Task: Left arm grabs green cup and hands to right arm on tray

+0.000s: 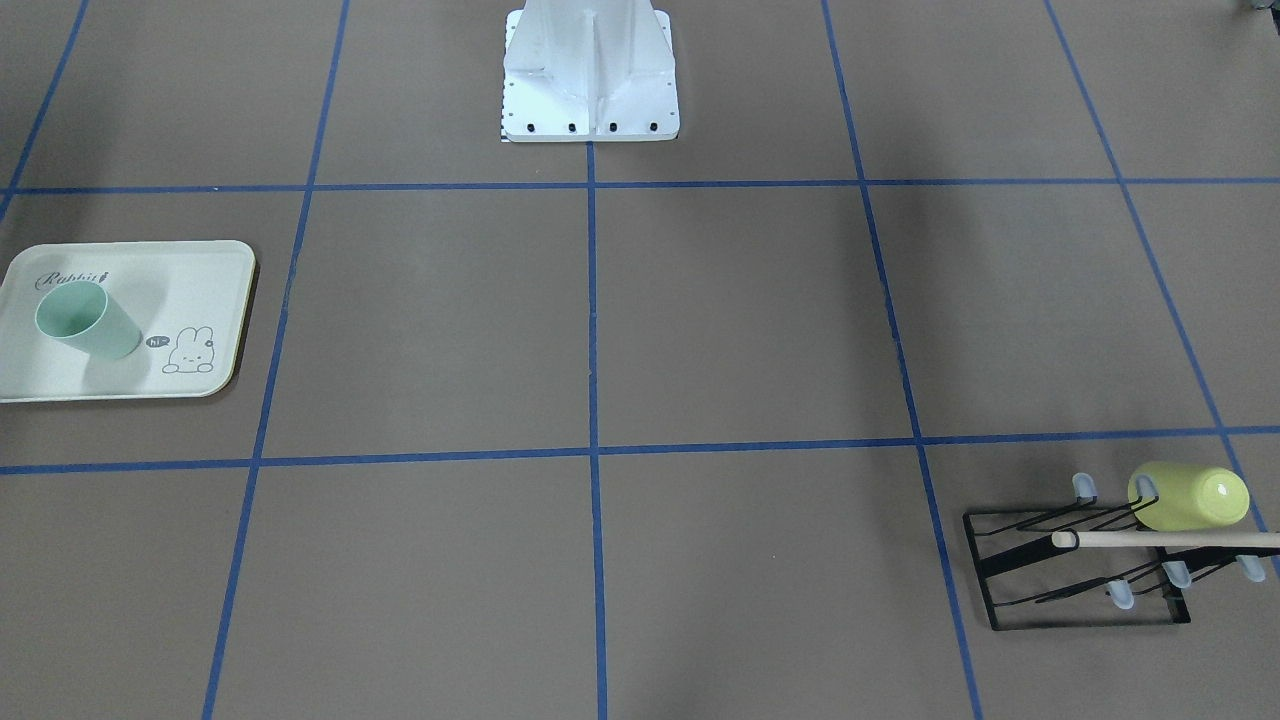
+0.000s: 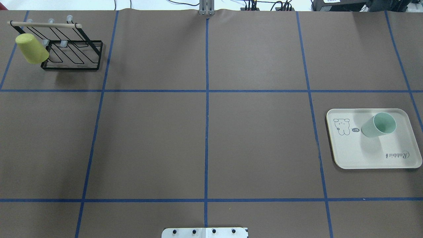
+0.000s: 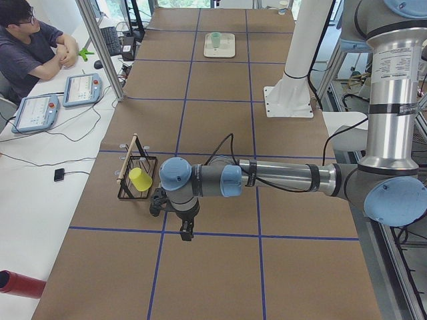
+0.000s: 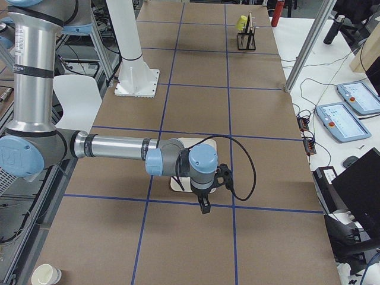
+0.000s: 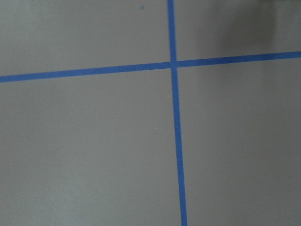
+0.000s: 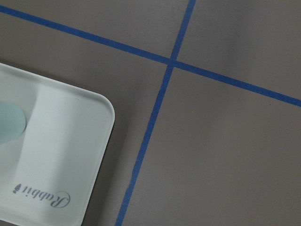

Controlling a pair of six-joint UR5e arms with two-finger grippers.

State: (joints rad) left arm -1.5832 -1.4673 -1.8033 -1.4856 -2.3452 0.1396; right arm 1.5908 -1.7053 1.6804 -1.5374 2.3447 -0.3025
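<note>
The green cup (image 1: 88, 320) stands mouth up on the cream tray (image 1: 200, 270). Both show in the overhead view, the cup (image 2: 378, 124) on the tray's (image 2: 363, 155) far part by the bunny drawing. The right wrist view shows the tray's corner (image 6: 61, 155) and an edge of the cup (image 6: 9, 127). The left gripper (image 3: 187, 233) hangs over bare table near the rack, far from the cup (image 3: 215, 40). The right gripper (image 4: 205, 208) hangs just beside the tray's edge. Both show only in the side views, so I cannot tell whether they are open or shut.
A black wire rack (image 2: 71, 53) with a wooden bar holds a yellow-green cup (image 2: 31, 48) at the table's far left corner. A white post stands midway along the table's edge. A seated operator (image 3: 30, 47) and tablets are beside the table.
</note>
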